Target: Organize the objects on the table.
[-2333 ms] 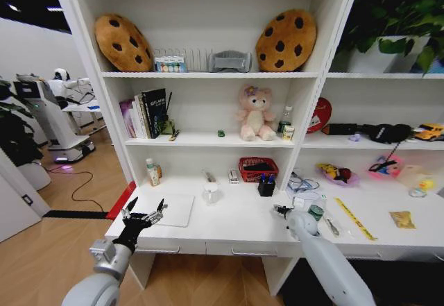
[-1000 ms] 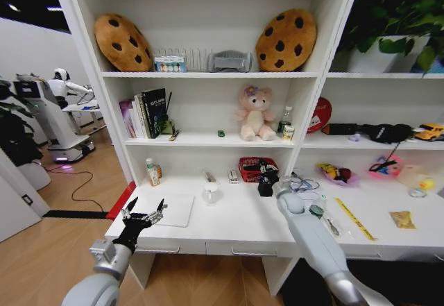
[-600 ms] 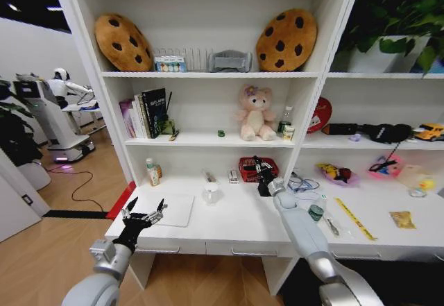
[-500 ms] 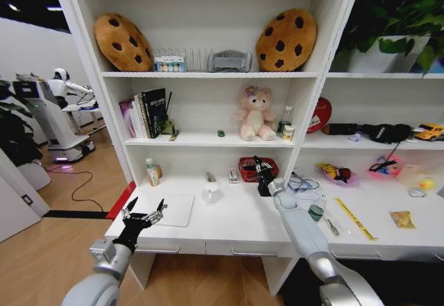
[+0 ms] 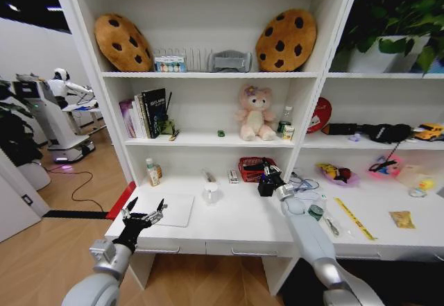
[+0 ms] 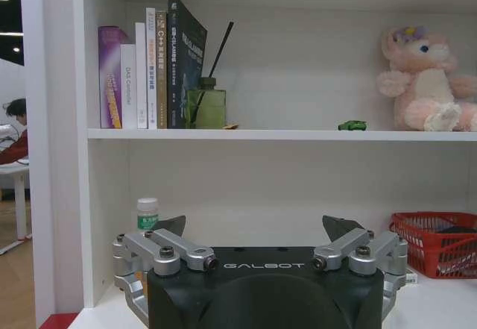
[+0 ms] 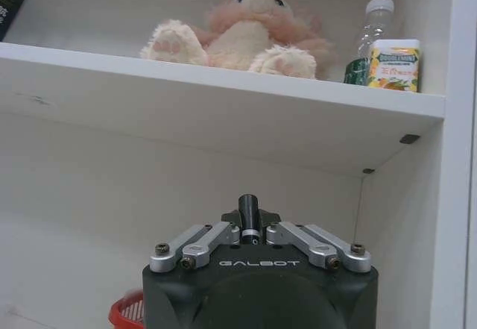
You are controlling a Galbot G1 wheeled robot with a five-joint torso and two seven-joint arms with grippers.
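white desk, laptop, perhaps ruler

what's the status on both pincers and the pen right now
Right pincer shut on a black pen, raised by the black pen cup at the desk's back. Left pincer open, idle at the desk's left edge. Nothing in the way.

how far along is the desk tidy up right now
Early on: nothing looks clearly sorted yet. In hand: the right gripper, by the black pen holder at the back of the desk, has its jaws shut on a black pen. Left: the laptop, green-lidded jar and yellow ruler lie on the desk. The left gripper hangs open by the front left corner.
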